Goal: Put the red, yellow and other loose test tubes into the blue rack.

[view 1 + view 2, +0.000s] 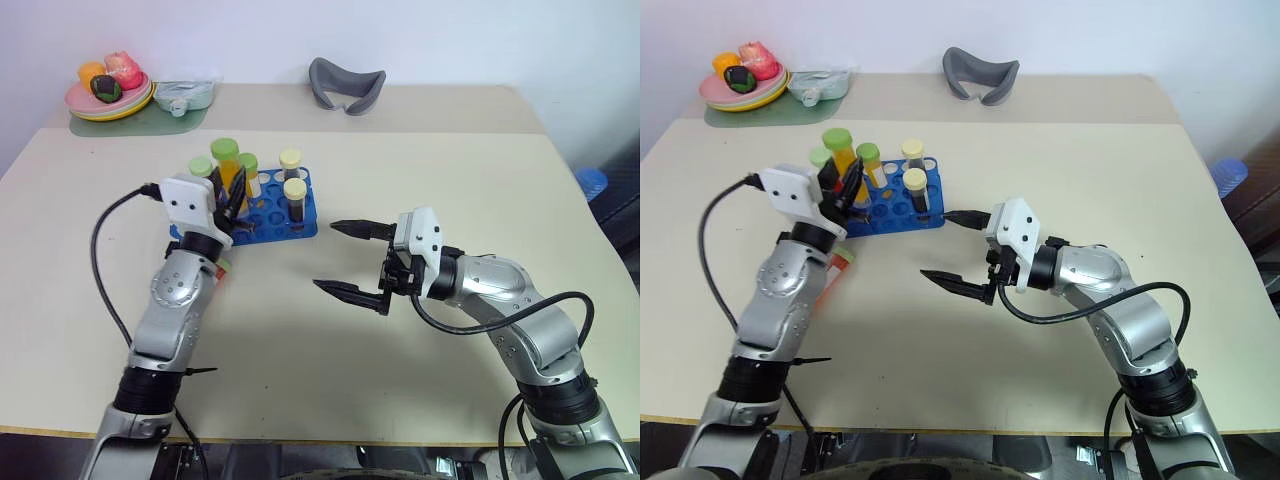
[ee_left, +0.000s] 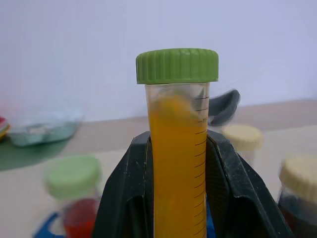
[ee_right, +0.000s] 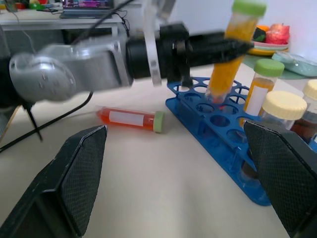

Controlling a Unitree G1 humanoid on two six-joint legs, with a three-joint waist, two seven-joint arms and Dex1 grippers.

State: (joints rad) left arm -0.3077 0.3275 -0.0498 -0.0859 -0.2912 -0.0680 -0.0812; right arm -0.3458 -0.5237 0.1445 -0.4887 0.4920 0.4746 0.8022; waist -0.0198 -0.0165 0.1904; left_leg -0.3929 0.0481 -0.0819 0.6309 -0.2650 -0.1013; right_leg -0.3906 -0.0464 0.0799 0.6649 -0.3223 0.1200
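My left gripper (image 1: 228, 196) is shut on a yellow-orange test tube (image 2: 178, 148) with a green cap. It holds the tube nearly upright over the left end of the blue rack (image 1: 306, 222), and the tube's lower end reaches the rack's top holes (image 3: 214, 101). A red test tube (image 3: 129, 119) with a green cap lies flat on the table beside the rack, under my left arm. In the rack stand green-capped tubes (image 1: 248, 165) and cream-capped dark tubes (image 1: 295, 196). To the right of the rack my right gripper (image 1: 325, 256) hangs open above the table, pointing left, with nothing between its fingers.
Plates of fruit (image 1: 108, 95) and a clear container (image 1: 185, 92) sit on a green mat at the back left. A grey curved object (image 1: 346, 85) lies at the back middle. A blue object (image 1: 591, 182) sits beyond the table's right edge.
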